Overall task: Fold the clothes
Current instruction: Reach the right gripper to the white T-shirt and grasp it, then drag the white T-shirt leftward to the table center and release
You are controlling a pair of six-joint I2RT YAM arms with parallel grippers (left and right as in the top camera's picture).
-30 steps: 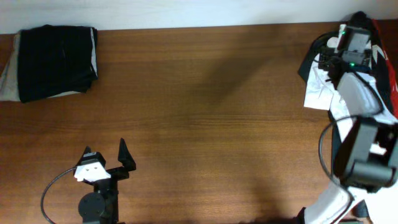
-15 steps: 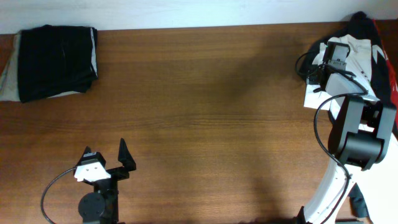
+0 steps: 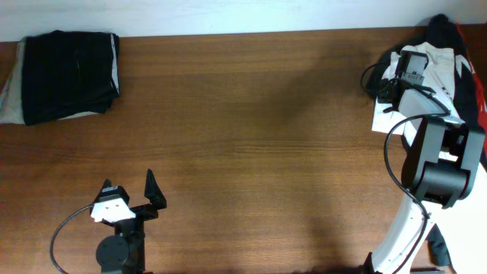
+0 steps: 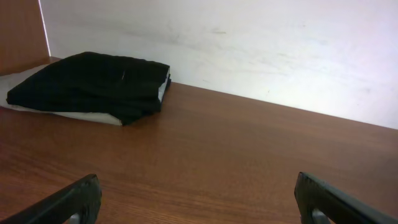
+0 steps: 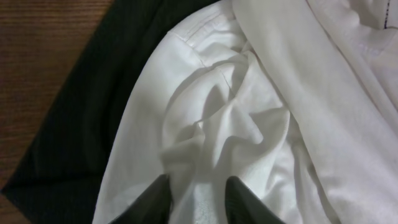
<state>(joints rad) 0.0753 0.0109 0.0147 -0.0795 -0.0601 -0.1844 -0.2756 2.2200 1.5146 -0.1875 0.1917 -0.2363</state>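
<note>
The white T-shirt [image 3: 386, 116] lies crumpled at the far right edge of the wooden surface [image 3: 251, 137], heaped together with a black garment [image 3: 440, 27] that shows red and white marks along its right side. From overhead, only parts of the white cloth show around the right arm, which reaches over the heap from the near right corner. In the right wrist view the shirt fills most of the picture. It is thin white cloth thrown into soft ridges and folds, with a stitched seam running along one curved edge. Black cloth lies under its left side, and a strip of bare wood shows beyond that.

The right gripper [image 5: 198, 183] is down in the shirt. Its jaws are drawn close together with a raised ridge of white cloth between them, not yet pinched.

The left gripper [image 3: 128, 185] sits well apart from the heap, at the near left of the surface. Its jaws are spread wide with nothing between them, and in the left wrist view the two tips show only at the bottom corners, above bare wood.

At the far left corner lies a folded bundle [image 3: 68, 76], black on top with beige showing beneath, resting flat close to the pale wall [image 4: 249, 50].
</note>
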